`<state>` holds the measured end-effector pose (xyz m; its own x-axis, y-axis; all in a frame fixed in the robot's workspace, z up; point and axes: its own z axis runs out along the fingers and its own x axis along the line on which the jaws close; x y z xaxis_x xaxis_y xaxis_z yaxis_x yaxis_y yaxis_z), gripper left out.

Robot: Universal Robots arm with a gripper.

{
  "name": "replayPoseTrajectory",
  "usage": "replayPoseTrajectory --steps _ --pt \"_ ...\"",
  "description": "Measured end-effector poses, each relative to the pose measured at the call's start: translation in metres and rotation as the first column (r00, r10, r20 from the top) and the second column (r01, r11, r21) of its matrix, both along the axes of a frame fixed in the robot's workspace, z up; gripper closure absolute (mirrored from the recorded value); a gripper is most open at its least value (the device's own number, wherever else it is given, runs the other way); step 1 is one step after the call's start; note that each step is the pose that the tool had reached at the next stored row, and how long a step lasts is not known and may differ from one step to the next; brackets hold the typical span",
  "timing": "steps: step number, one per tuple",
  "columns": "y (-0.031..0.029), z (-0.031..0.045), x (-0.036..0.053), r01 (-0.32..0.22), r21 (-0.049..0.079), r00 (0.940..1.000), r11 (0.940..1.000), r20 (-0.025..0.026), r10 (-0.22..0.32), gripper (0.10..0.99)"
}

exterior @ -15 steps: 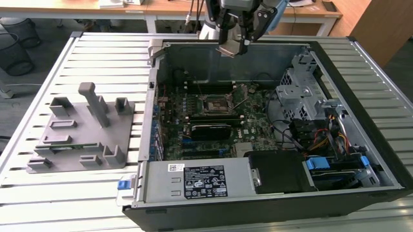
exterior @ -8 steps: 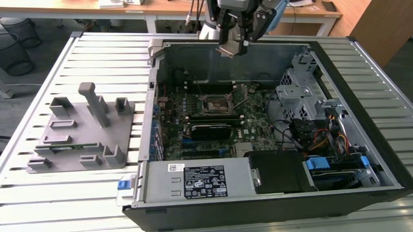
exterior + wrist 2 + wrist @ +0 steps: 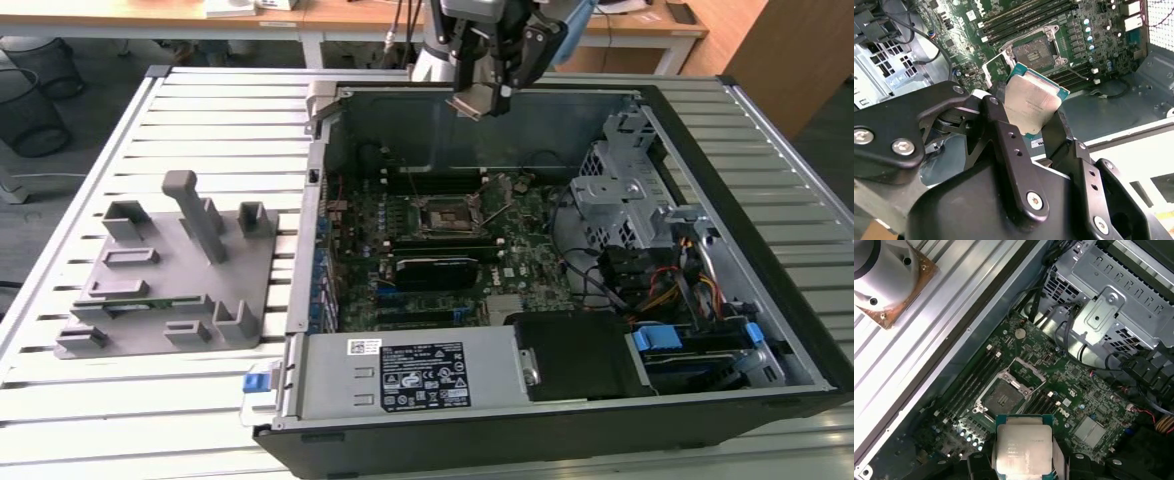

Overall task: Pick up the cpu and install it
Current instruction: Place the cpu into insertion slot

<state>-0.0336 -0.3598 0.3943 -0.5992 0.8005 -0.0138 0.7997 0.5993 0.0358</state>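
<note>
Above the far wall of the open computer case (image 3: 561, 445) on the bench (image 3: 200, 120), the jaws are clenched on the cpu (image 3: 474, 103), gripping two opposite edges. In the second wrist view it hangs tilted, with the uncovered socket (image 3: 1036, 50) on the motherboard (image 3: 1104, 40) well below it.

Cpu (image 3: 1032, 107) clamped between black fingers of gripper (image 3: 1026, 120), silver top tilted. CPU socket (image 3: 1035, 51) seen on green motherboard (image 3: 1089, 30), apart from cpu. Memory slots (image 3: 1024, 15) seen beside socket, far side from cpu.
</note>
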Motion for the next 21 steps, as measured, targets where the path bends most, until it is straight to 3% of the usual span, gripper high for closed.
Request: replayPoseTrajectory --steps 8,15,21 --pt "0.0012 -0.0017 0.0000 0.088 -0.001 0.9961 0.9961 0.0000 -0.088 0.549" --pt "0.0019 -0.0036 0.0000 0.199 -0.001 0.9801 0.9801 0.0000 -0.199 0.549" --pt "0.0022 -0.0047 0.0000 0.284 -0.001 0.9589 0.9589 0.0001 -0.284 0.549"
